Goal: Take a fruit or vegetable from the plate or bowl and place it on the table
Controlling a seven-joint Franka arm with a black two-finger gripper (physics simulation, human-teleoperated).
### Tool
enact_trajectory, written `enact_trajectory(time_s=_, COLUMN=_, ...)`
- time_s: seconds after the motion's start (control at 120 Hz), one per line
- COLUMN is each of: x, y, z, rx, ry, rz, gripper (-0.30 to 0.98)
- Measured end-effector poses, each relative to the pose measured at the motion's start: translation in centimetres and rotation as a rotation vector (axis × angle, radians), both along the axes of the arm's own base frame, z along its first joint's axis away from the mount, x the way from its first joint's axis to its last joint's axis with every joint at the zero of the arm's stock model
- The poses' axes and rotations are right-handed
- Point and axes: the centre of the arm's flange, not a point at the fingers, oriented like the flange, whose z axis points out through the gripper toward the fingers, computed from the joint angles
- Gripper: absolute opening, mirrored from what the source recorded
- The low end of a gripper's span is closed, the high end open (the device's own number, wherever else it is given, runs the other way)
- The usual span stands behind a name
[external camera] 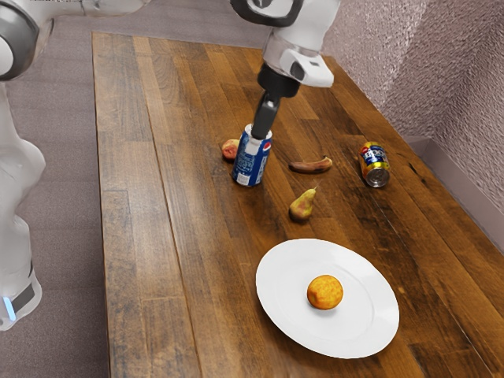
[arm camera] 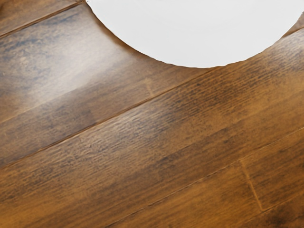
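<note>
We could pass along the table [external camera: 146, 268] on the exterior view's left of the plate [external camera: 272, 307]. Between plate and blue can [external camera: 248, 167] stands the pear [external camera: 301, 208]; the banana [external camera: 312, 165] and yellow can [external camera: 373, 164] obstruct us towards the exterior view's right.

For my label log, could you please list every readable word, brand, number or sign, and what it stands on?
No word or number is clear enough to quote.
Blue metal can: partly red emblem; lettering too small to read.
Yellow-and-blue metal can: lettering too blurred to read.
</note>
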Motion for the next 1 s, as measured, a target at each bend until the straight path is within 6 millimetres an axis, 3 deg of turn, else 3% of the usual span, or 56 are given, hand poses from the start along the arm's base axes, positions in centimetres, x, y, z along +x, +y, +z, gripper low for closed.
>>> enact_trajectory(time_s=0.108, x=-0.3, y=-8.2, z=-2.8, rx=0.024, ry=-0.016, rz=-0.064, gripper=0.68)
enact_trajectory(time_s=0.208, x=0.7, y=-11.5, z=-3.8, rx=0.032, ry=-0.059, rz=-0.002, gripper=0.69)
enact_trajectory(time_s=0.325, x=1.2, y=-11.9, z=-3.0, rx=0.031, ry=-0.109, rz=0.123, gripper=0.69)
enact_trajectory(time_s=0.475, x=1.8, y=-8.4, z=-0.9, rx=0.107, ry=-0.139, rz=0.342, gripper=0.69)
enact_trajectory(time_s=0.575, x=2.1, y=-6.5, z=-1.1, rx=0.155, ry=-0.118, rz=0.454, gripper=0.69)
enact_trajectory(time_s=0.675, x=2.2, y=-6.2, z=-1.5, rx=0.182, ry=-0.1, rz=0.52, gripper=0.69)
enact_trajectory(time_s=0.767, x=2.2, y=-8.3, z=-2.1, rx=0.177, ry=-0.096, rz=0.529, gripper=0.69)
enact_trajectory(time_s=1.0, x=0.8, y=-17.5, z=-5.8, rx=0.079, ry=-0.066, rz=0.437, gripper=0.69)
